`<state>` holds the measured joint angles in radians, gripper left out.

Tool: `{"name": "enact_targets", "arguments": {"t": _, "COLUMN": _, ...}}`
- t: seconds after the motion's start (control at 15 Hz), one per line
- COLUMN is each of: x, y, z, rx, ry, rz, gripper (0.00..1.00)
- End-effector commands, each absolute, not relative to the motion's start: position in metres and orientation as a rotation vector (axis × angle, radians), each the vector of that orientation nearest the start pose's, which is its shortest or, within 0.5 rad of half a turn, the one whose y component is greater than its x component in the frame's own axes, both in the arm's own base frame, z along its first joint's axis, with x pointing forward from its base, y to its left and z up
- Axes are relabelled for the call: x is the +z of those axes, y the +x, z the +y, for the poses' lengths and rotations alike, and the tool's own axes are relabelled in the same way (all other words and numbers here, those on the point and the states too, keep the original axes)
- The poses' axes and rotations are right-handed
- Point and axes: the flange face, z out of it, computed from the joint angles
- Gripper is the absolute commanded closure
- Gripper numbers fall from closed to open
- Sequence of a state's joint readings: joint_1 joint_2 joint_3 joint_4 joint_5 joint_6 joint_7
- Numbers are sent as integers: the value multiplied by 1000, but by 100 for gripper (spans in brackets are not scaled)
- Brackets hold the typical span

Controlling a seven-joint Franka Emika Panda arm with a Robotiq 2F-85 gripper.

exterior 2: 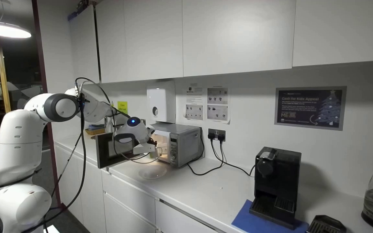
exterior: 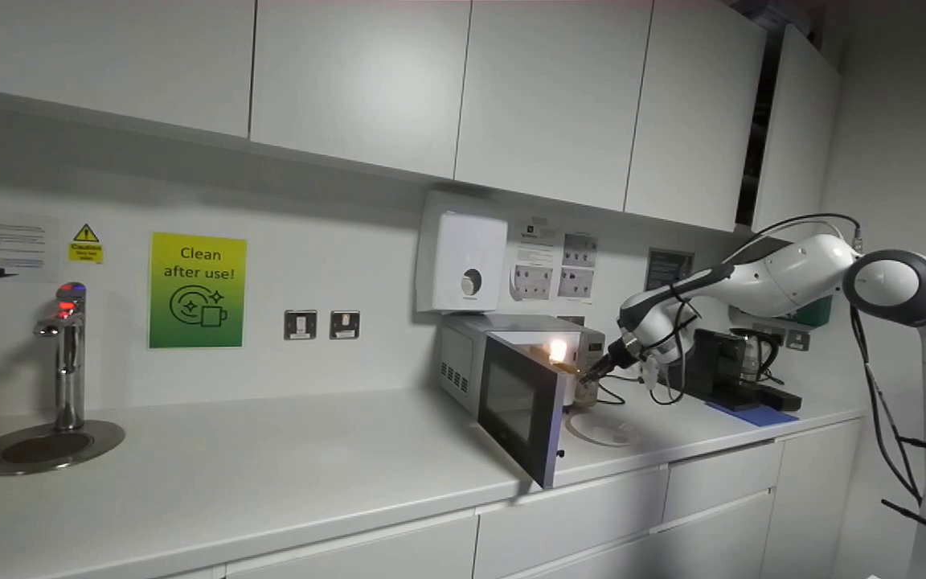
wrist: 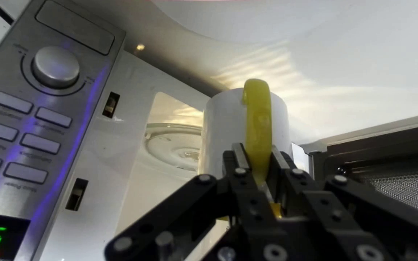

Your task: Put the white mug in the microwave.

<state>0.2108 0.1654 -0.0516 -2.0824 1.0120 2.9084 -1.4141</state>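
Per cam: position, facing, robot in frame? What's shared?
In an exterior view: toward the tap end, facing the wall and open microwave door; arm at picture right.
In an exterior view: toward the coffee machine end, facing the microwave and control panel; arm at picture left.
Wrist view: mounted behind the gripper, picture upside down, facing the white mug and into the microwave; only gripper shows.
Both exterior views share arm, microwave, coffee machine.

- In an exterior view: microwave (exterior: 518, 394) from its hinge side.
- In an exterior view: microwave (exterior 2: 187, 143) from the opposite side.
- Wrist view: inverted, facing it closely.
- Both exterior views share it, well apart.
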Motion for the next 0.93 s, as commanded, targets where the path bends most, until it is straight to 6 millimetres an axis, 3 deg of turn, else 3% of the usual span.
{"name": "enact_targets", "arguments": {"t": 0.0, "x": 425, "y": 623, "z": 49, "rx": -1283, "ry": -2675, "rz": -877, "gripper": 96}}
{"name": "enact_targets", "arguments": {"t": 0.33, "x": 432, "y": 638, "z": 47, "rx": -1320, "ry": -2669, "rz": -854, "gripper": 96}}
{"name": "enact_targets", "arguments": {"t": 0.87, "x": 421, "y": 655, "z": 51, "rx": -1281, "ry": -2679, "rz": -691, "gripper": 96}}
